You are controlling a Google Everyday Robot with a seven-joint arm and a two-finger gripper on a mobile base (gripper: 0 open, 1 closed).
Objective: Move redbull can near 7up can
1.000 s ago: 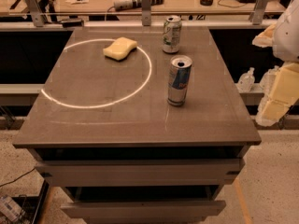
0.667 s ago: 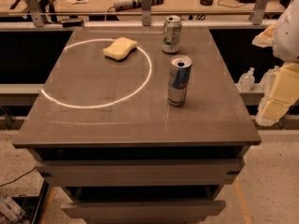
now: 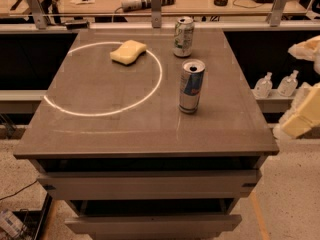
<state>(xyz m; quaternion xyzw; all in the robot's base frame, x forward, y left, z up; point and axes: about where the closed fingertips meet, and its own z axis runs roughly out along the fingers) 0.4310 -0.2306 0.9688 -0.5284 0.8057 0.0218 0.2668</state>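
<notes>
only the hand moved, hand [image 3: 301, 123] cut off at right edge

The counter [image 3: 125, 129] is looking like smooth grey laminate or stone, semi-glossy and faintly catching light below the cans. The redbull can [image 3: 191, 86] is gleaming as thin metal under a shiny printed skin. The 7up can [image 3: 183, 36] is showing the same bright metal (slightly dented on its side). The sponge [image 3: 128, 51] is looking matt, soft and porous. At the right edge, off the counter, the hand [image 3: 302, 121] is showing matt cream plastic.
</notes>
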